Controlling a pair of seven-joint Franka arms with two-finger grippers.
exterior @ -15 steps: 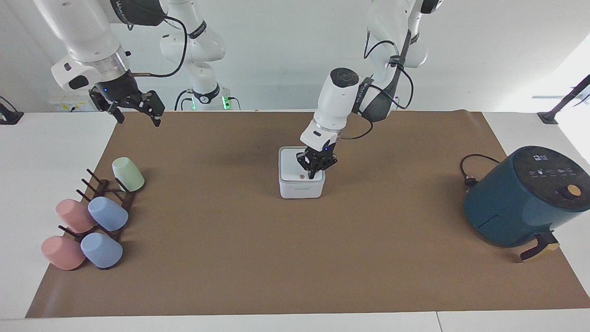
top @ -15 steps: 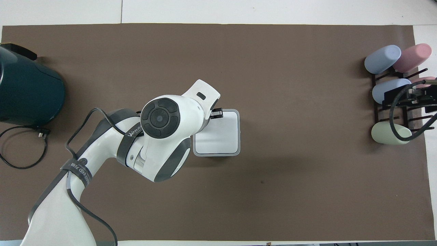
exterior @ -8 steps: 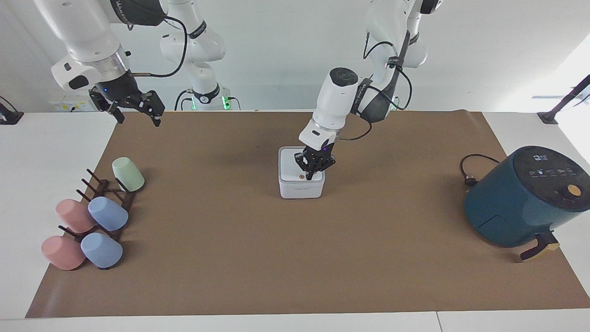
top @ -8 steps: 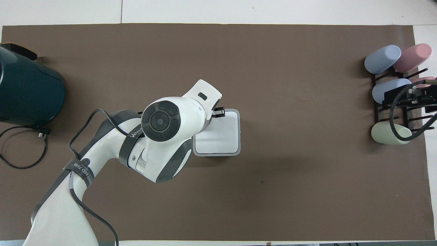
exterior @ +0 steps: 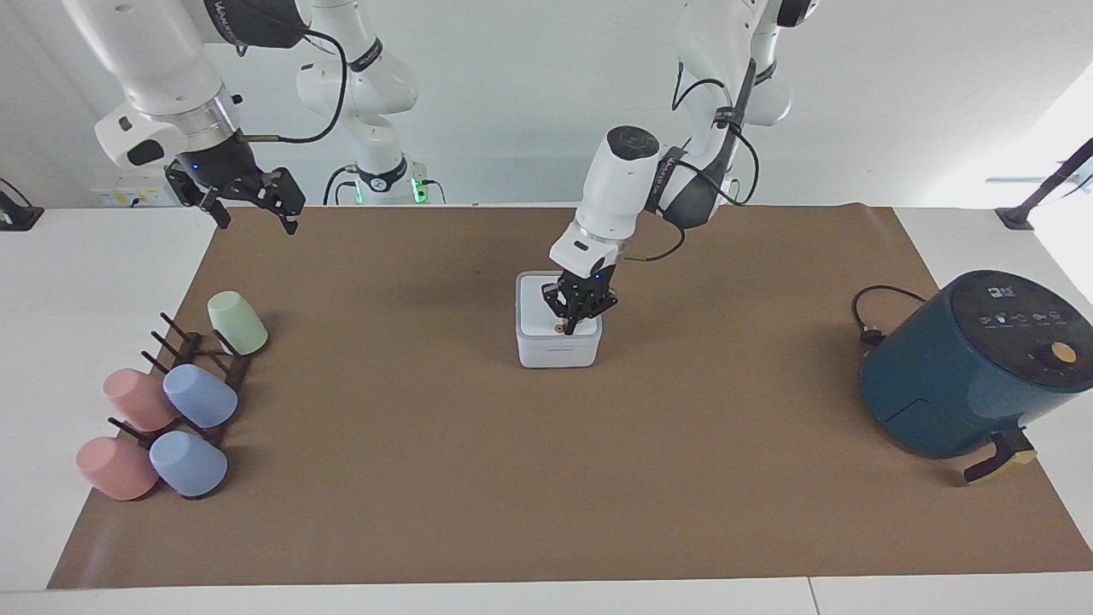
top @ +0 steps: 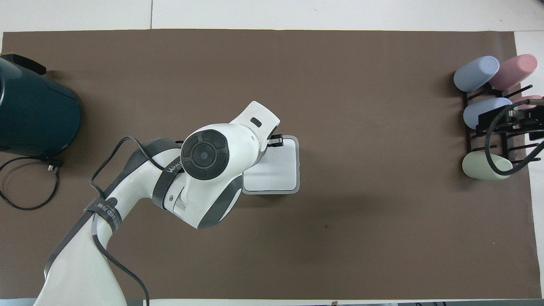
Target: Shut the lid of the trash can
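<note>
The small white trash can (exterior: 559, 350) stands at the middle of the brown mat. Its lid (exterior: 538, 309) lies flat on it, with the orange dot just beside my fingertips. My left gripper (exterior: 570, 325) points straight down with its fingers together, tips at the lid's surface on the side farther from the robots. In the overhead view the left arm covers part of the lid (top: 278, 170), and only a bit of the left gripper (top: 275, 140) shows. My right gripper (exterior: 254, 215) waits open and empty in the air at the right arm's end of the table.
A dark teal air fryer (exterior: 965, 367) with a black cable (exterior: 871, 316) stands at the left arm's end. A dark rack (exterior: 192, 363) with several pastel cups lies at the right arm's end, and the right gripper (top: 510, 121) hangs over it in the overhead view.
My left gripper has shifted slightly across the lid toward the orange dot. The lid stays flat. The right arm has not moved.
</note>
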